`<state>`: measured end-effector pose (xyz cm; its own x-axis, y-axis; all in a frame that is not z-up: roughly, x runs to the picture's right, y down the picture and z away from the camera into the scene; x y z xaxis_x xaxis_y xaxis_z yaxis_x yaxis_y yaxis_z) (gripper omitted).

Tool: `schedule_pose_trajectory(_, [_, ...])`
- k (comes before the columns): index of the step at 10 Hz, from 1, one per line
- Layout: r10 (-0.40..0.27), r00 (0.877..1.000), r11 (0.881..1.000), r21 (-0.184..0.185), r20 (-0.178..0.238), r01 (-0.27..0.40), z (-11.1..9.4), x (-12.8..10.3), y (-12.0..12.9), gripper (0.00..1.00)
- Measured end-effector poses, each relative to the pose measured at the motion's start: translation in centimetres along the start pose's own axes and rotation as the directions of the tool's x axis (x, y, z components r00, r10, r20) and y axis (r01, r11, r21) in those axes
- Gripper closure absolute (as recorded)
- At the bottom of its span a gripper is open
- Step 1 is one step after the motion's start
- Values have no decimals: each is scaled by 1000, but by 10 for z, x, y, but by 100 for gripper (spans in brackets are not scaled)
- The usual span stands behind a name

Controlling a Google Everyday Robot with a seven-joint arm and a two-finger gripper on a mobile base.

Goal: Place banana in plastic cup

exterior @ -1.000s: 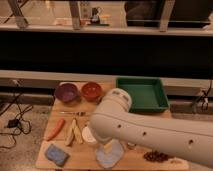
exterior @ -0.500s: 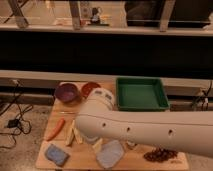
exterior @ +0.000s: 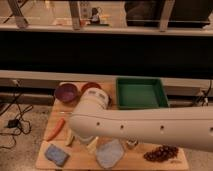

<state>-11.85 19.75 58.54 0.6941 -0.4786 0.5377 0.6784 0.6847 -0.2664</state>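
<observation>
My white arm stretches across the wooden table from the right and covers its middle. The gripper is mostly hidden behind the arm's rounded end, over the table's left-middle. One pale yellow-green strip of the banana pokes out below the arm, next to the orange carrot. A small clear object, possibly the plastic cup, shows just under the arm at front centre; most of it is hidden.
A purple bowl and a red bowl stand at the back left. A green tray is at the back right. A blue sponge, a grey-blue cloth and dark grapes lie along the front edge.
The arm has swung left and toward the back, so its rounded end now sits nearer the bowls and covers more of the table's middle. The objects have not moved.
</observation>
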Motion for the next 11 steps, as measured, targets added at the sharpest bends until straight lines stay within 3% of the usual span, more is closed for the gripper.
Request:
schedule_pose_trajectory(2, [-35, 999, 999, -9, 21, 35, 16, -27, -30, 20])
schedule_pose_trajectory(5, [-72, 996, 997, -14, 53, 73, 37, -47, -66, 20])
schedule_pose_trajectory(8, [-52, 996, 998, -41, 71, 55, 69, -31, -73, 20])
schedule_pose_trajectory(11, [-21, 996, 998, -62, 83, 26, 85, -15, -71, 20])
